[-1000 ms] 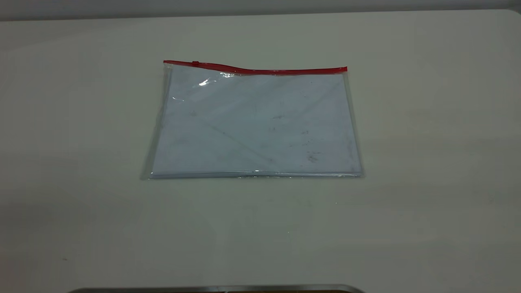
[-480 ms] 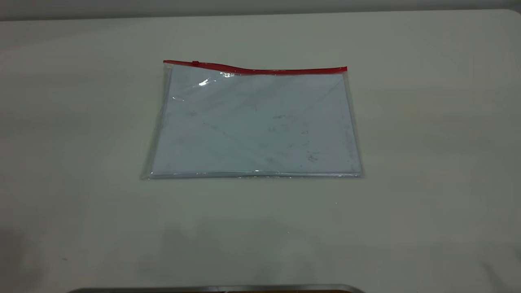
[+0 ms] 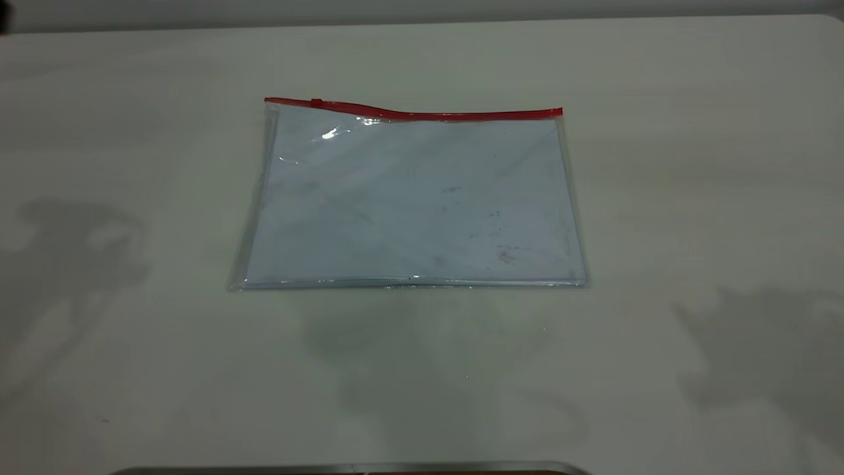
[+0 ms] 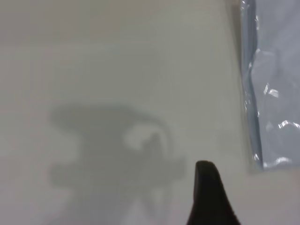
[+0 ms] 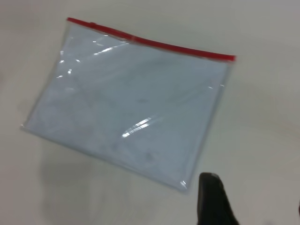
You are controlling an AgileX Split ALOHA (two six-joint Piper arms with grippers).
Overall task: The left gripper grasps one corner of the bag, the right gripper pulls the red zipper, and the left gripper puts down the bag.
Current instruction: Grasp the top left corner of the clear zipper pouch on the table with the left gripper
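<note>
since nothing grips it yet, the large flat clear plastic bag (image 3: 410, 201) with pale bluish sheets inside lies flat mid-table on the plain off-white table (image 3: 692, 165), its thin red zipper (image 3: 414, 112) on the far long edge, slider tab near the left end. my left gripper (image 4: 209, 197) hangs above bare table just beside a bag corner, likely lining up the corner grasp. my right gripper (image 5: 213, 199) hovers near another corner. only one black finger shows on each, so i cannot tell if either is clenched or released.
</note>
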